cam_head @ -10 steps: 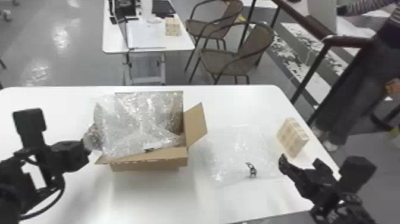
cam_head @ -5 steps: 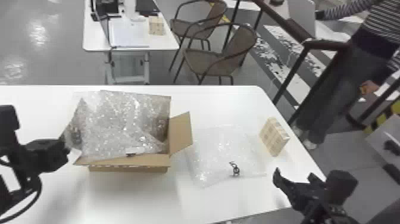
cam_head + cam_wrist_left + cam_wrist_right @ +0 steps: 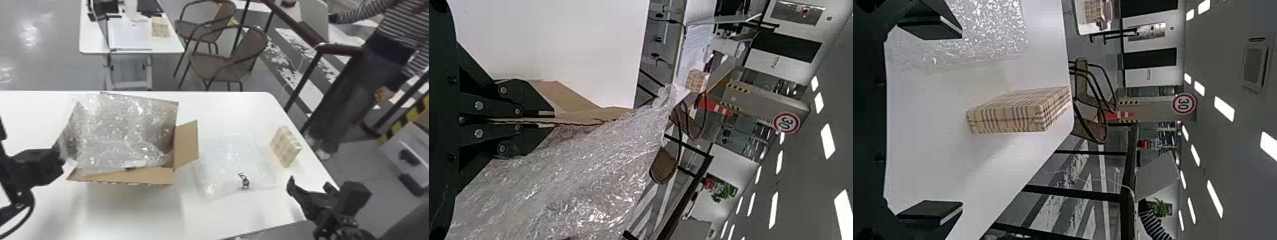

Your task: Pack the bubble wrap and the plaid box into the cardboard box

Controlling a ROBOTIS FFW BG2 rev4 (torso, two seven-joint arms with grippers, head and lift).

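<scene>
The left gripper clenches the cardboard box by its left side; bubble wrap fills the opening. The right gripper, jaws apart, faces the plaid box near the table's edge and should straddle 2 opposite faces squarely before squeezing.

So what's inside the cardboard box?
Bubble wrap fills much of the cardboard box and spills past its left side. It covers the box's floor, so whether anything lies beneath can't be seen.
</scene>
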